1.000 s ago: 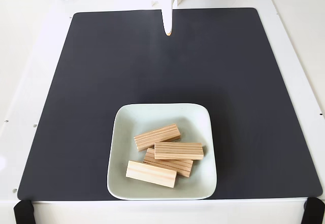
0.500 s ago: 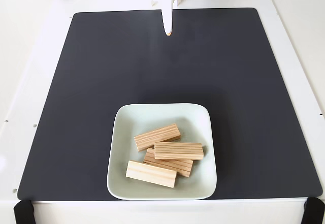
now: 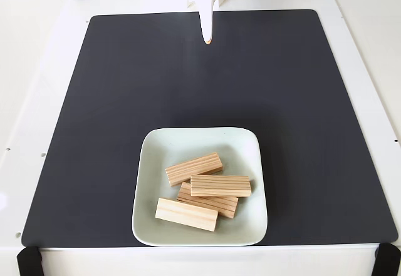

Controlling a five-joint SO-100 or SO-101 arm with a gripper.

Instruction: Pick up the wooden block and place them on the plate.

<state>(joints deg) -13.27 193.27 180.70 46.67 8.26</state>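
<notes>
— Blocks first: where are they in the fixed view?

— All four wooden blocks (image 3: 203,191) lie on the mint-green plate (image 3: 150,163), near the front edge of the black mat (image 3: 113,101). One rests on top of another; the other two lie beside them.

— And the gripper?

— The gripper (image 3: 207,38) hangs at the mat's far edge, well apart from the plate, holding nothing. Its fingers taper to a single tip, jaws together.
</notes>
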